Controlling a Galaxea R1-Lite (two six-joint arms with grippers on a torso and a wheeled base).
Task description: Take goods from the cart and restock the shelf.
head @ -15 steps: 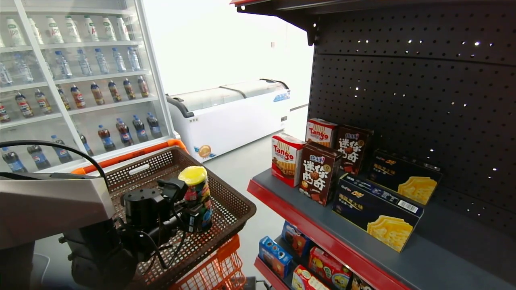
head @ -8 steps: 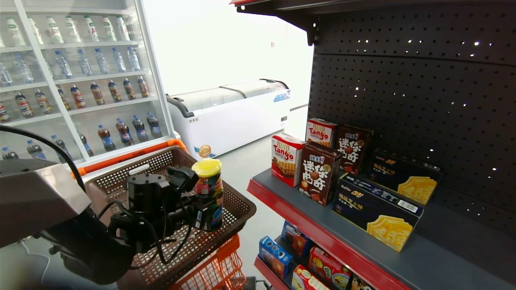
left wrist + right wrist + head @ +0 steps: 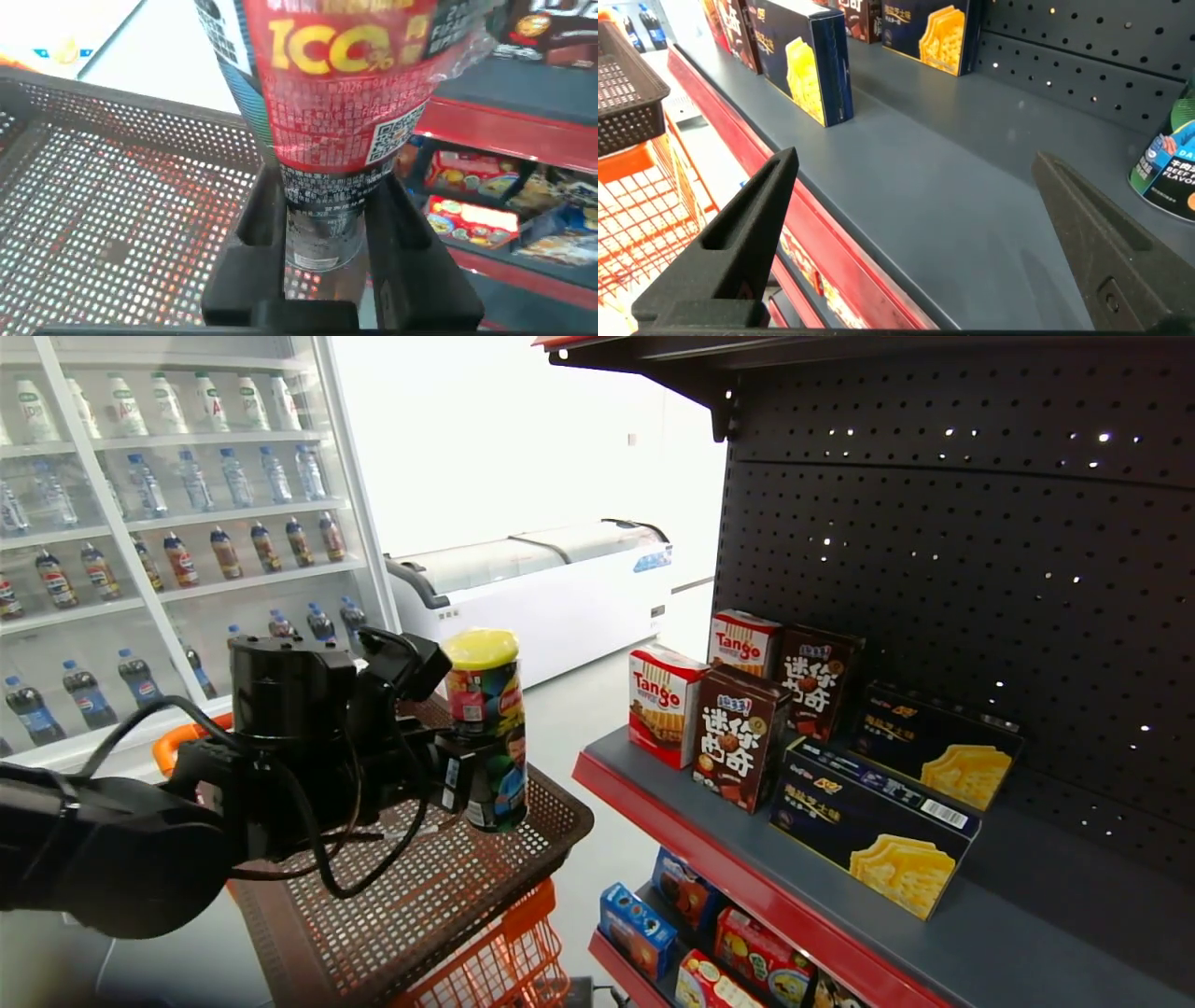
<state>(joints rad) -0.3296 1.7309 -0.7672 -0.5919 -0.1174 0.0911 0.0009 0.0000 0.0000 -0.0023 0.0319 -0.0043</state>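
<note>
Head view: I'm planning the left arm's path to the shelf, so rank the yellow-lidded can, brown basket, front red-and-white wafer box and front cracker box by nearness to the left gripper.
1. Yellow-lidded can, held in the left gripper.
2. Brown basket, just beneath it.
3. Front red-and-white wafer box, at the shelf's left end.
4. Front cracker box, farther right along the shelf.

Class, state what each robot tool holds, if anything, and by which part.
The left tool grips the yellow-lidded can around its lower body. The right tool is open, holding nothing.

A yellow-lidded can (image 3: 485, 709) with a multicoloured label, a brown perforated basket (image 3: 563, 818), a grey shelf (image 3: 1027, 933) edged red.
</note>
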